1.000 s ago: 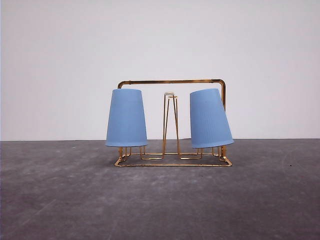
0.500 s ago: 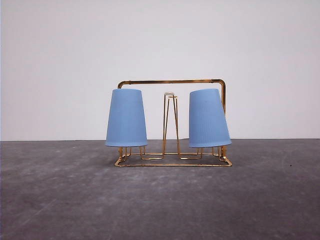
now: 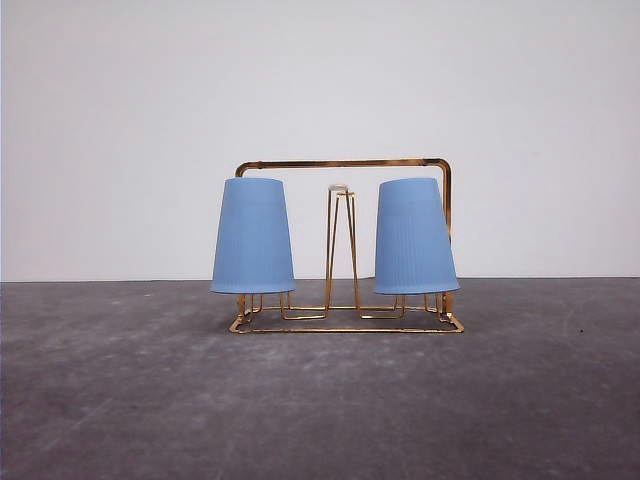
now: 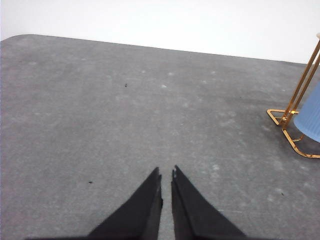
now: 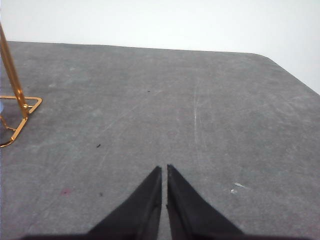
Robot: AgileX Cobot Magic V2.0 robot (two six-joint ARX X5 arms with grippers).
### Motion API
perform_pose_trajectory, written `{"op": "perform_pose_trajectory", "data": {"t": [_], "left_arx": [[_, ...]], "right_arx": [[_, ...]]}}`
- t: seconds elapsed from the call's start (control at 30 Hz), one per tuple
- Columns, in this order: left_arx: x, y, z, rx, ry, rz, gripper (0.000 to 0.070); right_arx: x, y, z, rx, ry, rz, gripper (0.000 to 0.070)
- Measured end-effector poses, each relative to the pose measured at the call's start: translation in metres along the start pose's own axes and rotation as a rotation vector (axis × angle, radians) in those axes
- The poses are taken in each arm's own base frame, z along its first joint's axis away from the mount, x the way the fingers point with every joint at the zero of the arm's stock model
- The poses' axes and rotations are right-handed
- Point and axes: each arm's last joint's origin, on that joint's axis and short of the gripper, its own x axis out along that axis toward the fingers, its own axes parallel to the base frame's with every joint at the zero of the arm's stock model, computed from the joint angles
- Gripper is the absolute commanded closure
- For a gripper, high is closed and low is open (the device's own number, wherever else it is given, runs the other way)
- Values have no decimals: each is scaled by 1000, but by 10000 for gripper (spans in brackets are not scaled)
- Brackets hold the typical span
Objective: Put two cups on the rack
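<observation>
Two light blue ribbed cups hang upside down on the gold wire rack (image 3: 345,163): the left cup (image 3: 253,236) over the left prongs, the right cup (image 3: 415,237) over the right prongs, both upright. The middle white-tipped prongs (image 3: 339,190) are bare. In the left wrist view my left gripper (image 4: 166,175) is shut with nothing in it, over grey table, with a rack corner (image 4: 284,118) and a cup rim (image 4: 311,120) off to the side. My right gripper (image 5: 164,169) is likewise shut and empty, a rack corner (image 5: 21,107) at that view's edge.
The rack stands at the middle of a dark grey table (image 3: 320,400) before a white wall. The table's rounded corners show in both wrist views.
The right cup was tilted with its rim swung right a second ago; it is still swinging, now nearly straight. The left cup and rack have not moved.
</observation>
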Motion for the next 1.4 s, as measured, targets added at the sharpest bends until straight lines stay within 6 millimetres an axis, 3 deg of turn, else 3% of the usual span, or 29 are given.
{"op": "perform_pose_trajectory", "data": {"t": [1.4], "left_arx": [[0,0,0,0,0,0,684]], "right_arx": [[0,0,0,0,0,0,684]]}}
